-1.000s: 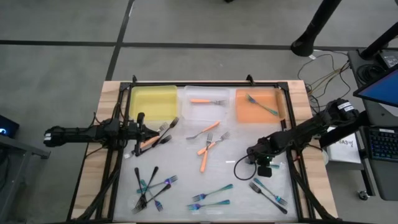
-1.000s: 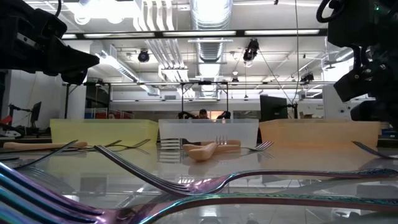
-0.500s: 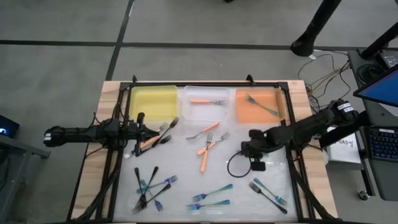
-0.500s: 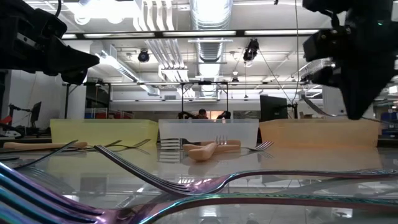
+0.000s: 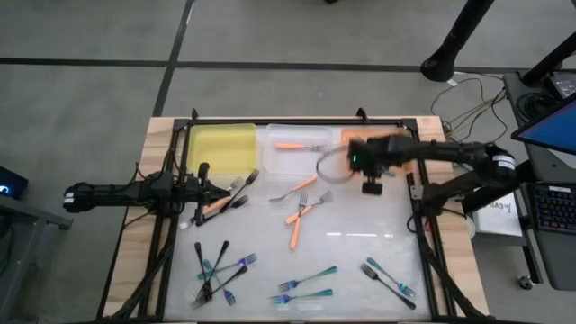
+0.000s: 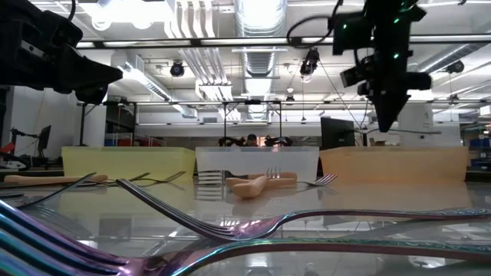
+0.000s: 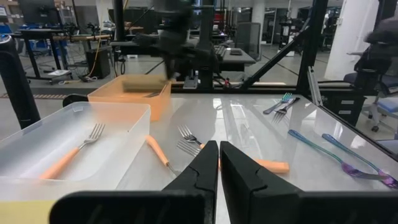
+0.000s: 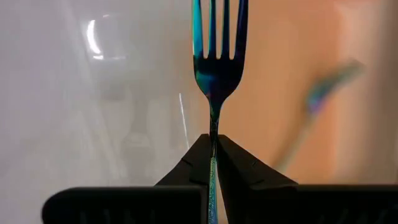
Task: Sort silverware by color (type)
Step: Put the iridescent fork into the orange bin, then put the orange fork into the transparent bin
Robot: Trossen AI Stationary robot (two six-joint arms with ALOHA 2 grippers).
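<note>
The right gripper [image 5: 357,158] hangs above the far side of the worktop [image 5: 360,243], at the near left edge of the orange bin [image 5: 390,153], and its fingers [image 8: 233,168] are pinched tight on a teal-blue fork [image 8: 216,56]. In the right wrist view the handle is clamped between the two pads and the tines stick out level, crosswise to the fingers, so the fork should fall cleanly when they part. Below the tines the view shows the boundary between the worktop and the orange bin, and a second teal fork [image 5: 381,151] already lies in the orange bin; that is probably why the fork is carried here, to join its own colour. An orange-handled fork [image 5: 301,146] lies in the clear bin, and the yellow bin [image 5: 221,148] on the far left looks empty. The left gripper [image 5: 200,193] waits raised at the left side of the worktop, fingers [image 7: 198,180] closed on nothing, just beside a small cluster of forks [image 5: 229,193]. More forks are scattered: orange-handled ones [image 5: 301,216] in the middle, black ones [image 5: 211,265] near left, teal ones [image 5: 306,283] along the near edge and another pair [image 5: 389,277] near right, all well apart from the right gripper.
</note>
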